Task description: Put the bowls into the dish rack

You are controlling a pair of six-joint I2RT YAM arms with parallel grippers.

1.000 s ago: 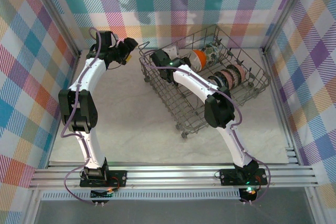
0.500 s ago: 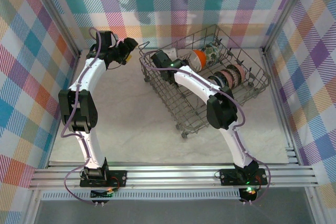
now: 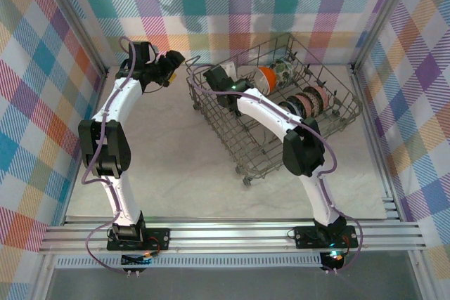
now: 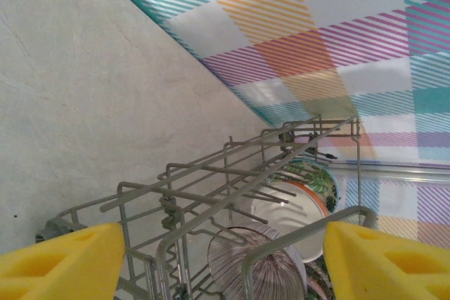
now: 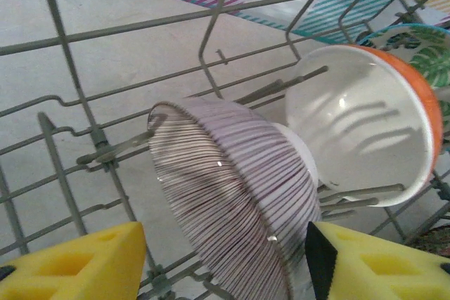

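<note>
**Striped bowl [image 5: 232, 194] standing in the dish rack [image 3: 247, 154].**
The right gripper [image 5: 225, 261], jaws spread, straddles the bowl, which leans on edge among the tines beside an orange bowl [image 5: 358, 117]. The left gripper [image 4: 225, 261] hangs wide open outside the rack.

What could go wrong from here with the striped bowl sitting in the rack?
1. The striped bowl leans tilted on the tines, close to the orange bowl; a nudge might tip it against that one.
2. The right gripper is open with its fingers either side of the striped bowl, one near the rim, so pulling back could clip it or snag the dish rack wire.
</note>
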